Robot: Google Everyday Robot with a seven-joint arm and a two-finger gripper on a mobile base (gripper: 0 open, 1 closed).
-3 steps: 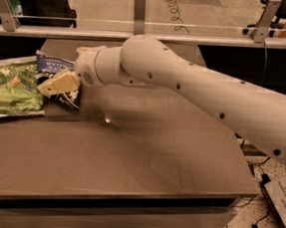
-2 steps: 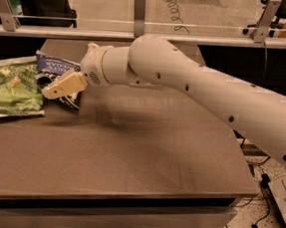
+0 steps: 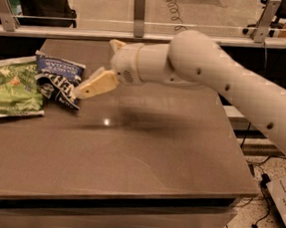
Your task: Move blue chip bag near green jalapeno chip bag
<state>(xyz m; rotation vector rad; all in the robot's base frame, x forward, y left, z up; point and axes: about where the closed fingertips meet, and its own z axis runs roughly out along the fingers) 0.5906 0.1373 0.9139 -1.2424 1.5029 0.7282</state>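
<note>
The blue chip bag [image 3: 56, 76] lies crumpled on the table's left side, its left edge touching the green jalapeno chip bag [image 3: 12, 89], which lies flat at the table's left edge. My gripper [image 3: 95, 72] hovers just right of the blue bag, open and empty. Its lower cream finger [image 3: 98, 84] points down-left at the bag's right edge, and the other finger's tip [image 3: 116, 44] sticks up behind the wrist. The white arm reaches in from the right.
The brown table [image 3: 144, 156] spreads to the right and front of the bags. A glass rail with metal posts [image 3: 138, 8] runs along the far edge. Cables lie on the floor [image 3: 265, 206] at the right.
My gripper has drawn back to the right and slightly up from the blue bag. The blue bag stays on the table beside the green bag.
</note>
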